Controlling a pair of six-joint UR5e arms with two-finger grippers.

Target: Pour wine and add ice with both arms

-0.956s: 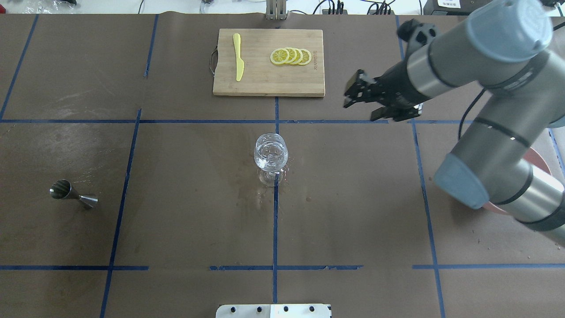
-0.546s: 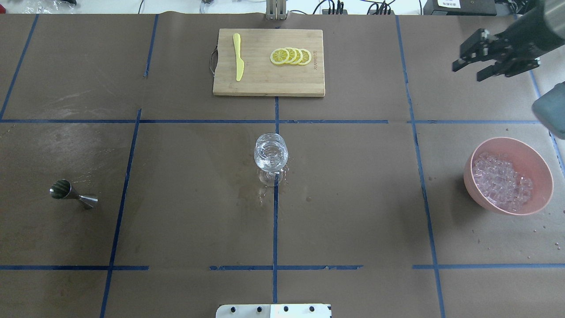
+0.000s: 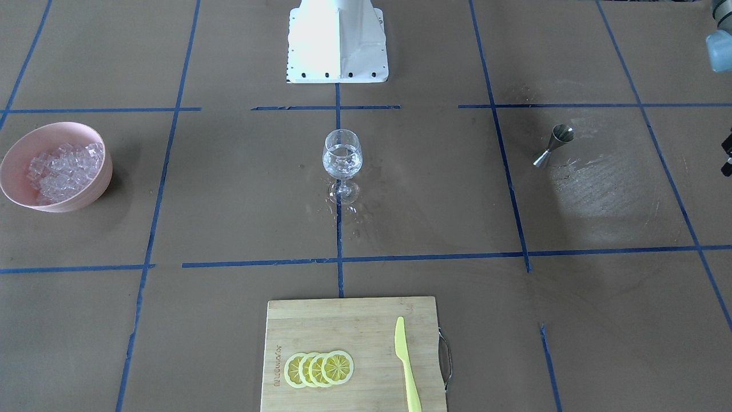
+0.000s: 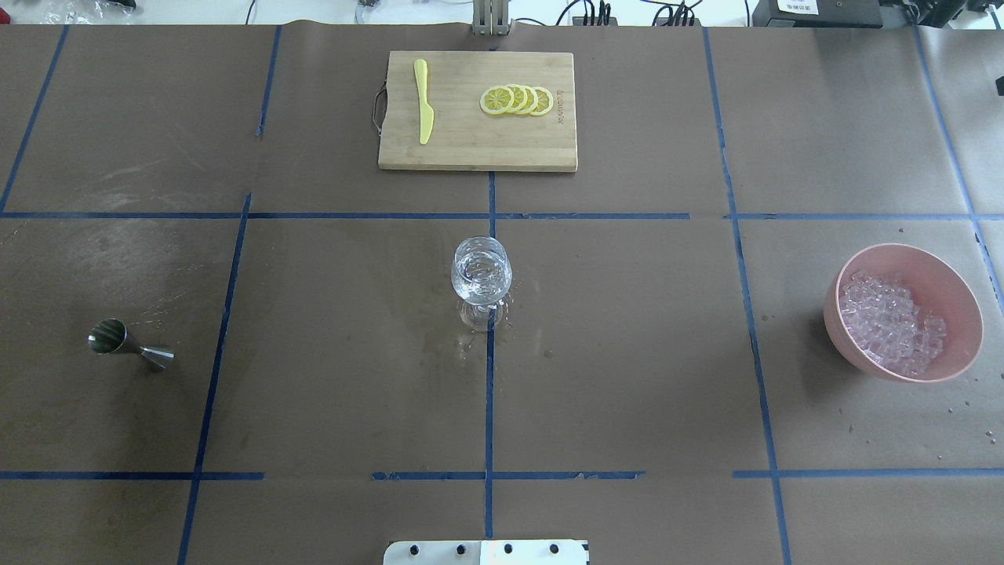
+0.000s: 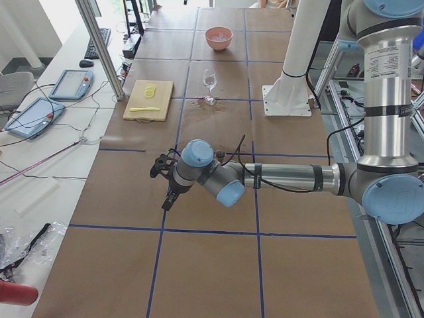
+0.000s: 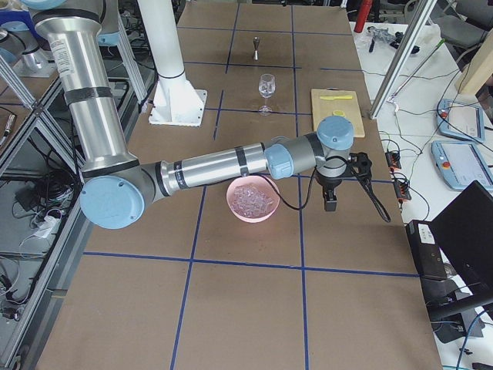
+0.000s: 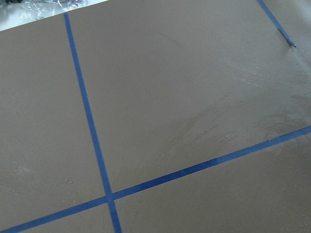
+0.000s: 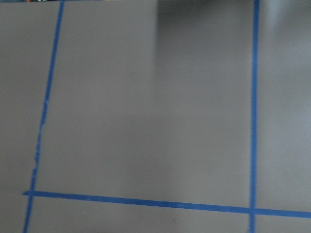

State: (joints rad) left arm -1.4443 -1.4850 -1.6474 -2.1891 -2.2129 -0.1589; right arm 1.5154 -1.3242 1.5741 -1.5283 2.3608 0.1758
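On our left, the left gripper hangs over bare table, well apart from the steel jigger. Its fingers stand wide open and grip nothing.

At centre the wine glass stands upright with the wine in its bowl. We judge it fragile and top-heavy on its thin stem, so it is best taken low on the bowl, and the paper round its foot looks wet.

Behind it lies the cutting board with a yellow knife and lemon slices, clear of any path.

To the right, the ice heaps in the pink bowl. It looks hard, light and slick, so it should be pinched squarely. The right gripper hangs just beyond the bowl, and it is wide open too.
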